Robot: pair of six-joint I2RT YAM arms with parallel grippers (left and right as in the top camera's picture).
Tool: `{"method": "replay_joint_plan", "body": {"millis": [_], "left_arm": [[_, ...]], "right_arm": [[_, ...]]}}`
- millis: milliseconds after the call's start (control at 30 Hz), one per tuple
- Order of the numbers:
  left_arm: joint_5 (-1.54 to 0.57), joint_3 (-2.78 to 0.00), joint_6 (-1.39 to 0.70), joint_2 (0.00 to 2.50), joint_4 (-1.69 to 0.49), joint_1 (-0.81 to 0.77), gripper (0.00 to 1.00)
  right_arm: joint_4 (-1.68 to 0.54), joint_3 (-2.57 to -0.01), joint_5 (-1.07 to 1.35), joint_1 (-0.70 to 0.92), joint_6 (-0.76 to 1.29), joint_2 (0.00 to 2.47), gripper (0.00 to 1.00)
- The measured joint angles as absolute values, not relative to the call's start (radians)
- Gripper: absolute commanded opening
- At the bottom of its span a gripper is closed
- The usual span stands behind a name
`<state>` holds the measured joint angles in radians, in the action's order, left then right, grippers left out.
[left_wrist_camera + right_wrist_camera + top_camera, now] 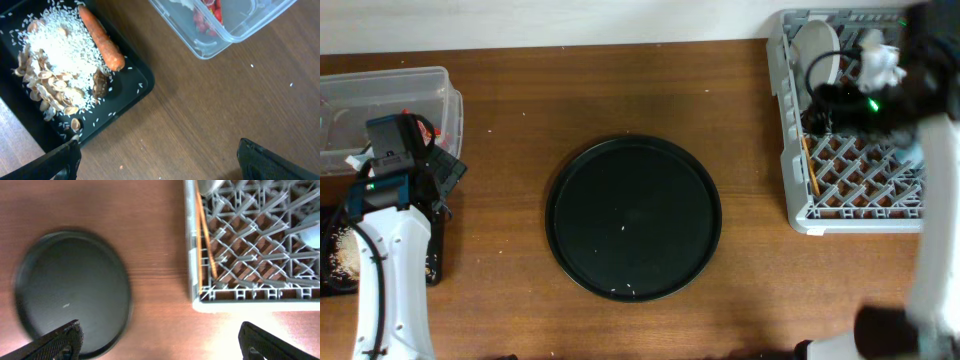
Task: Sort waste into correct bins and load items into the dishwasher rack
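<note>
The shallow black tray (135, 80) holds rice (60, 45), beige scraps (50, 92), an orange carrot (102, 42) and a small dark scrap (99, 85). Beside it the clear tub (227, 32) contains a red wrapper (210, 12). My left gripper (160, 165) hangs open near the right edge of the black tray, with nothing in it. The grey dishwasher rack (800, 215) holds the white plate (817, 50), the chopsticks (202, 240) and the light-blue cup (311, 235). My right gripper (162, 342) is open and empty, high over the rack's left side.
A large round black tray (633, 218) lies in the middle of the wooden table with a few crumbs on it. The right arm (890, 90) is blurred above the rack. The left arm (390, 250) covers part of the black tray.
</note>
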<state>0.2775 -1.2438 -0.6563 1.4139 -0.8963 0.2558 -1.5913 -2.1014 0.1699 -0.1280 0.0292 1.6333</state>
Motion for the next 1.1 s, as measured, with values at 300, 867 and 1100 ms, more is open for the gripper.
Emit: {"method": "replay_joint_plan", "body": {"millis": [300, 867, 1100], "left_arm": [[0.278, -1.244, -0.656, 1.414, -0.899, 0.256, 0.99], [0.278, -1.244, -0.656, 1.414, -0.897, 0.256, 0.99], [0.278, -1.244, -0.656, 1.414, -0.898, 0.256, 0.99]], "right_arm": [[-1.692, -1.991, 0.194, -0.070, 0.126, 0.860, 0.99], [-0.869, -1.032, 0.118, -0.049, 0.054, 0.311, 0.98], [-0.198, -0.342, 0.145, 0.026, 0.039, 0.024, 0.98]]}}
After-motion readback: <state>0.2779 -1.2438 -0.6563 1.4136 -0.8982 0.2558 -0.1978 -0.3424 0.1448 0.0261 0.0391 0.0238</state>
